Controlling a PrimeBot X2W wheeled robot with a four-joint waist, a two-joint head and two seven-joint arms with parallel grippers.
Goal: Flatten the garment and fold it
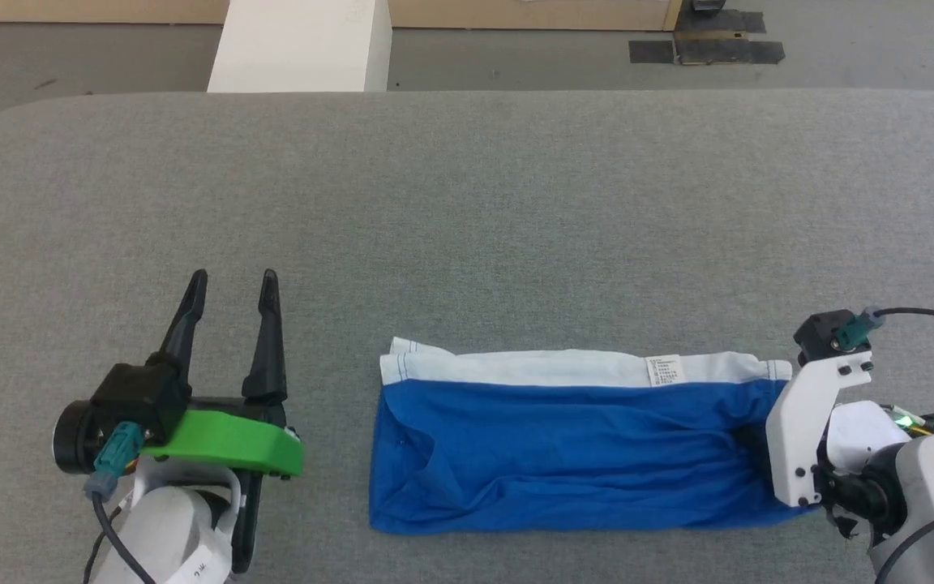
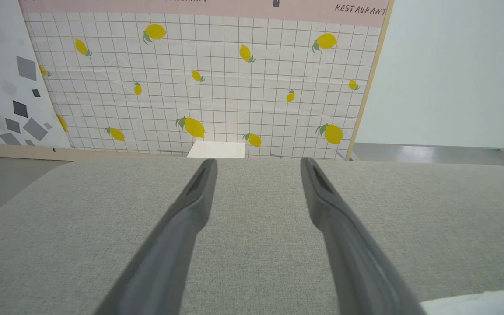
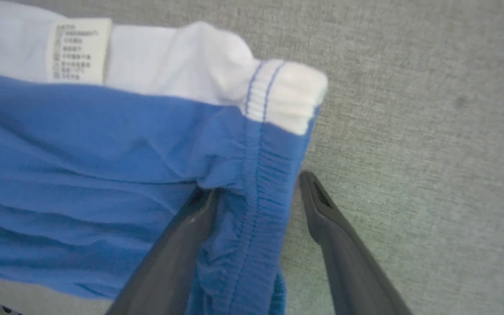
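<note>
1. One garment [image 1: 564, 454], royal blue and wrinkled, lies spread on the grey worktop [image 1: 467, 203], near its front edge and right of the middle.
2. One white band [image 1: 548, 367] runs along the garment's far edge and carries one small white label [image 1: 664, 370].
3. The left gripper [image 1: 234, 277] is well to the left of the garment, its two fingers spread wide and holding nothing.
4. The right gripper [image 3: 256, 186] is at the garment's right end. Its two fingers are parted astride the blue hem, one tip against the fabric and the other on bare worktop, not clamped.
</note>
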